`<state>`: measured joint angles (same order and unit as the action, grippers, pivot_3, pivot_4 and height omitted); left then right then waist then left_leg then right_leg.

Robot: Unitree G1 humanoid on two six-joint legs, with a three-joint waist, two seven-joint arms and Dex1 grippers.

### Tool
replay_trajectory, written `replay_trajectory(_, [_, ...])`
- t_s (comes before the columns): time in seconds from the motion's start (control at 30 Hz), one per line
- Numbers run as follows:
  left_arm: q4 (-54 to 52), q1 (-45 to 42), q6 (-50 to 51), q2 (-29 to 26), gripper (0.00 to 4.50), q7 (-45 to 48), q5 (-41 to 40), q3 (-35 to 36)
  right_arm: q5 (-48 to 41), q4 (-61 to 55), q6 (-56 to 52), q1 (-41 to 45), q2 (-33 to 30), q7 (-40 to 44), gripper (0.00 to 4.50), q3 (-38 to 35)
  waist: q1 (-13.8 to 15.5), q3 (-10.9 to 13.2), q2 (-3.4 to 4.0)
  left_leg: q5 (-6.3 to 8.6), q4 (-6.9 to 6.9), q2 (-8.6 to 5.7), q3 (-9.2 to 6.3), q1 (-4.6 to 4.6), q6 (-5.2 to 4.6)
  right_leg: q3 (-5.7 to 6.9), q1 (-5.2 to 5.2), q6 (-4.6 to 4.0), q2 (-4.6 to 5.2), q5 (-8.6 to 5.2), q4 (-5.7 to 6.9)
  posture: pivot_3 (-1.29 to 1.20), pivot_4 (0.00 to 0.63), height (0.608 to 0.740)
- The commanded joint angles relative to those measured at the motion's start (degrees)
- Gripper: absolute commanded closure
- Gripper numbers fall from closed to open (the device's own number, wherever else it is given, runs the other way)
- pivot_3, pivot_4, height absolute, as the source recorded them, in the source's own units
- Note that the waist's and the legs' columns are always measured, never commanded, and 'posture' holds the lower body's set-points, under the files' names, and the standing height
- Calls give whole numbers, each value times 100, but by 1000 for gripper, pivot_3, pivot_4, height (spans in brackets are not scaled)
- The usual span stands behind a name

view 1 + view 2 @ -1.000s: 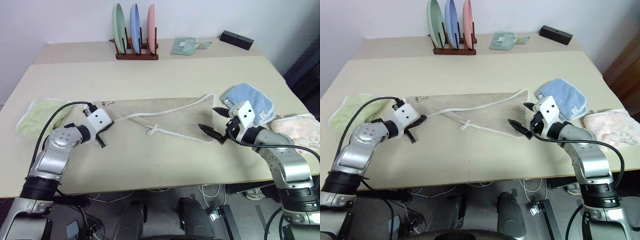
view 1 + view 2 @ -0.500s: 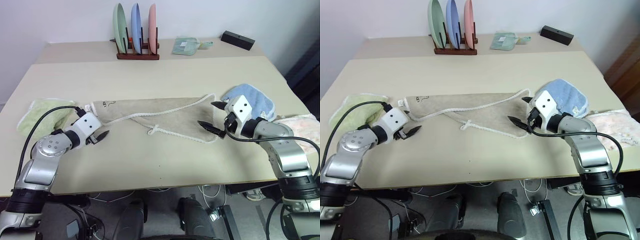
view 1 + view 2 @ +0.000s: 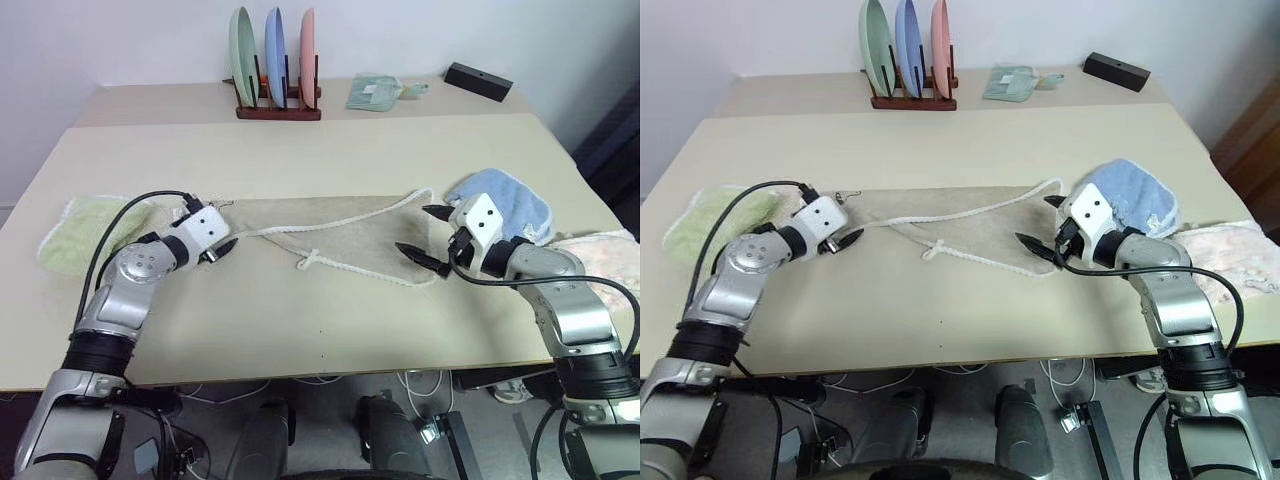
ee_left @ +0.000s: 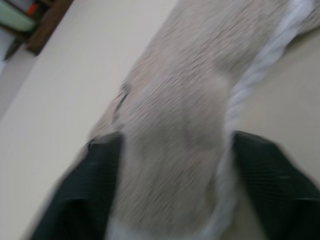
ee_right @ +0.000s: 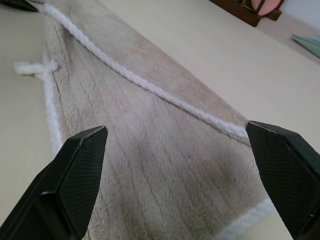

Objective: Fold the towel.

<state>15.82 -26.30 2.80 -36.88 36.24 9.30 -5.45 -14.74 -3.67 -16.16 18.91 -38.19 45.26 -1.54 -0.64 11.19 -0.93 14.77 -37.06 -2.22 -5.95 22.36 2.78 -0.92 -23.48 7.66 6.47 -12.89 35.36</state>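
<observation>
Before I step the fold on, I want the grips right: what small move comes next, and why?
Probably close the left claw on the towel: the left wrist view shows the towel's end lying between its fingers, not yet pinched. The right claw stands wide open over the opposite end, so it should close afterwards.

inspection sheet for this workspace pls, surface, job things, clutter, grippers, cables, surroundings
surface: beige table, a second one butted behind it.
job's things: tan towel lies partly folded, white corded edge running diagonally across it.
clutter: green towel, blue towel, pink towel, plate rack, small green plastic item, black box.
grippers: left gripper at the towel's left end, cloth between its jaws; right gripper open over the right end, not gripping.
cables: black cable looping over the left arm; more on the floor.
surroundings: white wall behind.
</observation>
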Motion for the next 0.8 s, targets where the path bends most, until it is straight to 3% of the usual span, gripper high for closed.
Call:
replay_trajectory(0.03, [-50, 6, -160, -7, 2854, 120, -94, 2, -64, -359, -16, -52, -7, -86, 0, -200, -9, 0, 0, 0, 0, 0, 0, 0, 0, 0, 0, 0, 0, 0, 0, 0, 150, 740])
replay_trajectory(0.13, [-114, 87, -188, -52, 4453, 141, -101, 54, -75, -388, -18, -104, -10, -101, 0, -221, -19, 0, 0, 0, 1, 1, 0, 0, 0, 0, -3, 0, 0, 0, 1, 0, 150, 740])
replay_trajectory(0.27, [-266, 227, -172, -163, 4453, 147, -100, 104, -65, -313, 57, -139, 7, -84, 0, -221, -18, 0, 0, 0, 1, 1, 0, 0, 0, -1, -3, 0, 0, 0, 2, 0, 150, 740])
replay_trajectory(0.43, [-1136, 710, 12, -185, 4453, 426, -819, 559, 19, -113, 248, -64, -59, 15, 0, -198, -28, 0, 0, 0, 2, 3, -1, 1, 0, -1, -5, 0, 0, 0, 3, 0, 150, 740])
replay_trajectory(0.6, [-2525, 1850, 698, -551, 4453, 1020, -1748, 1222, 417, 253, 654, 226, -322, 189, 0, -29, -53, 2, 3, 0, 4, 4, 8, 1, 0, -8, -9, -1, 2, 0, 2, 0, 150, 740])
replay_trajectory(0.8, [-3579, 2984, 1535, -888, 4453, 1320, -2485, 1916, 1404, 1467, 1676, 947, -404, 181, 0, 591, -47, 2, 3, 0, 4, 8, 12, 0, 0, -7, -9, -4, -1, -2, 0, 0, 150, 740])
